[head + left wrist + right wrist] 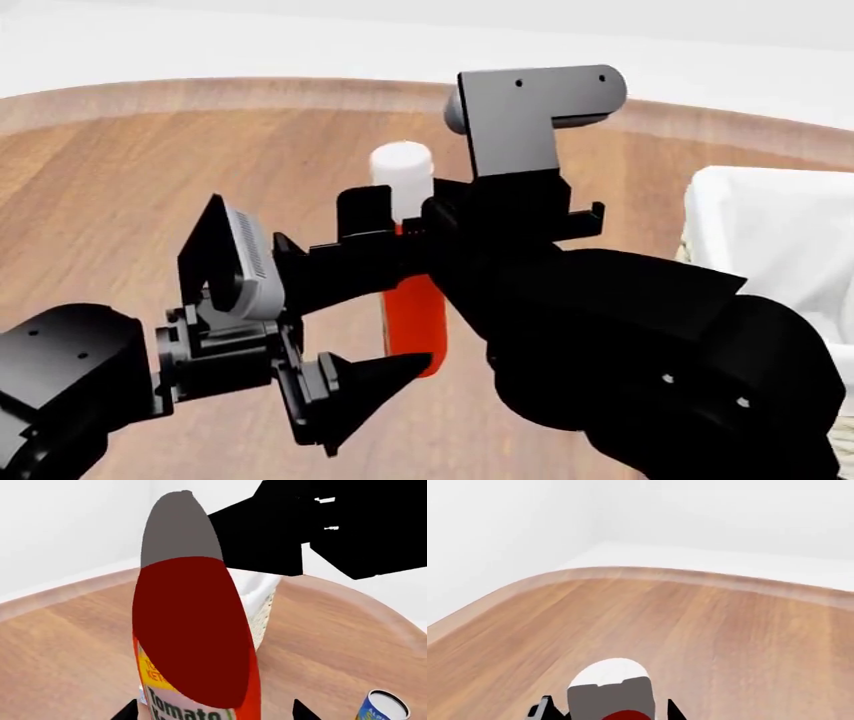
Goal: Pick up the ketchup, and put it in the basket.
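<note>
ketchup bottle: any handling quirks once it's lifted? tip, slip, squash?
The ketchup looks tall and narrow, so it probably tips easily when set down. Its smooth, rounded red body may slip or twist between fingers. If it is squeeze plastic, a hard pinch likely dents it.

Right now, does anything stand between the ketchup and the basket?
No separate object shows between the ketchup and the basket. In the head view, only the robot's own right arm fills the gap between them.
</note>
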Motion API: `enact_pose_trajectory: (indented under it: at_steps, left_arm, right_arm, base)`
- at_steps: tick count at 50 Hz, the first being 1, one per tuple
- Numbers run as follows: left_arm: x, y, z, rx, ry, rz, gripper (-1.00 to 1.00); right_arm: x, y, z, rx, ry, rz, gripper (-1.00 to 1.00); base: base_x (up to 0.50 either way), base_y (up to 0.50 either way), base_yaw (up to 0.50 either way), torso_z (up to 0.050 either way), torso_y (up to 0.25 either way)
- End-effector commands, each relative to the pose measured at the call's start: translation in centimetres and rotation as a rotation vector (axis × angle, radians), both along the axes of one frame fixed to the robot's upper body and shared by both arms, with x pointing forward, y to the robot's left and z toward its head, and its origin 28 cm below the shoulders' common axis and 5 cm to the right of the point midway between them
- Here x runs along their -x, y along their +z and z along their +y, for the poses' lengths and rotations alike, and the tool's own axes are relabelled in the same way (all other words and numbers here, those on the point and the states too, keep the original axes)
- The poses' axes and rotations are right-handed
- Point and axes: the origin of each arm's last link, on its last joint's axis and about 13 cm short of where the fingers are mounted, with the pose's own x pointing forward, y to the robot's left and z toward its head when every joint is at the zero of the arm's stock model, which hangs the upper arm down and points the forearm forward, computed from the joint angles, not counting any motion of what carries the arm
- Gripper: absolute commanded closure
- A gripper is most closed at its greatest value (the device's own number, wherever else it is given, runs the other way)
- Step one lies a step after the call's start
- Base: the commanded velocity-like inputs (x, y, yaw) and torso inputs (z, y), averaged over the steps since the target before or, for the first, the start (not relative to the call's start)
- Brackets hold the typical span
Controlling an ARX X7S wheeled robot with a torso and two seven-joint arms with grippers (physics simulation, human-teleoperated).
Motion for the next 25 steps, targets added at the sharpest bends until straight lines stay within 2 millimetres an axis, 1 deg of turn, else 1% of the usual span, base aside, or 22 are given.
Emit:
enact_pose_trajectory:
  at_steps: [1, 6, 18, 20, 22, 24, 25]
  left_arm:
    - [0.2, 0.2, -0.5, 0.002, -0.04, -0.022, -1.0]
    - [0.0, 0.2, -0.4, 0.002, -0.022, -0.029, -1.0]
    - [-0.1, -0.2, -0.4, 0.001, 0.022, -0.042, -1.0]
    - [-0.2, -0.6, -0.5, -0.002, 0.086, -0.043, -1.0]
    - [-0.2, -1.2, -0.5, 0.001, 0.091, -0.028, -1.0]
    - [-0.3, -1.9, -0.6, 0.008, 0.147, -0.027, -1.0]
    - [-0.4, -2.6, -0.8, 0.01, 0.235, -0.065, -1.0]
  right_arm:
    - [-1.2, 0.4, -0.6, -0.019, -0.018, -0.06, 1.0]
    - [-1.9, 0.4, -1.6, -0.033, -0.064, -0.061, 1.0]
    - [-2.3, 1.3, -3.4, -0.037, -0.135, -0.088, 1.0]
    - [-2.4, 1.6, -3.8, -0.036, -0.152, -0.097, 1.0]
    - [-2.6, 1.8, -4.1, -0.025, -0.169, -0.109, 1.0]
    - [-2.9, 2.1, -4.4, -0.023, -0.178, -0.119, 1.0]
    - [-3.1, 2.5, -4.7, -0.028, -0.193, -0.13, 1.0]
  base:
    - [0.0, 0.0, 0.0, 0.0, 0.0]
    - [0.0, 0.0, 0.0, 0.002, 0.0]
    - [0.0, 0.0, 0.0, 0.0, 0.0]
    - [0.0, 0.0, 0.0, 0.0, 0.0]
    - [0.0, 0.0, 0.0, 0.0, 0.0]
    - [0.0, 0.0, 0.0, 0.0, 0.005]
    - [0.0, 0.0, 0.0, 0.0, 0.0]
